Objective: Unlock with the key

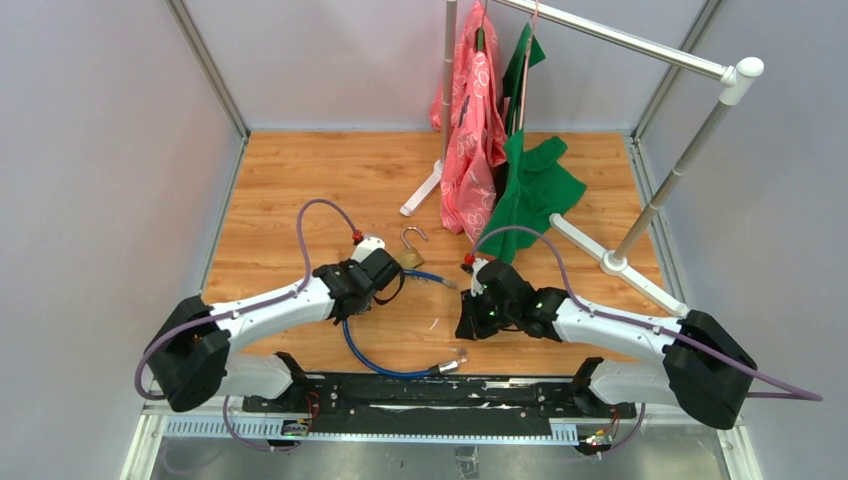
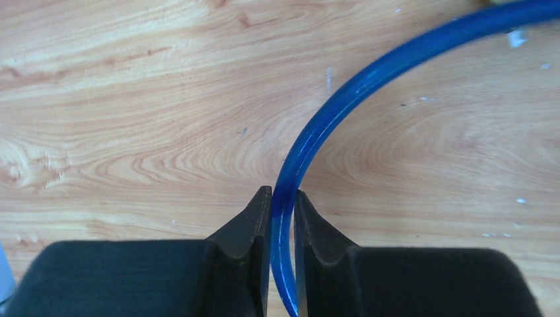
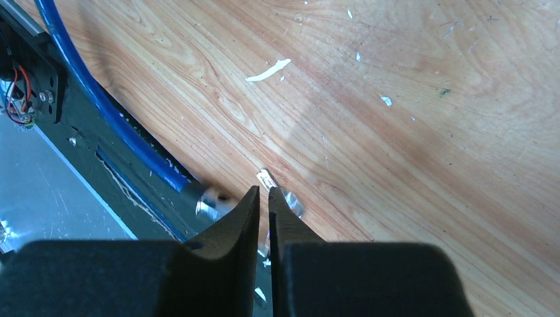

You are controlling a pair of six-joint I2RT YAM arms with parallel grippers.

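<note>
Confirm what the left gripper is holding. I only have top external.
Observer: The left wrist view shows the left gripper shut on the blue plastic-coated cable, pinched right at the tips.
Operator: And the other arm?
Observer: In the right wrist view the right gripper is almost fully closed, with a thin pale sliver lying beyond its tips. I cannot tell whether that is the key.

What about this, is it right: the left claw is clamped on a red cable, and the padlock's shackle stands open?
Not red. The left claw is clamped on a blue cable, as the left wrist view shows. The shackle of the padlock does stand open.
</note>
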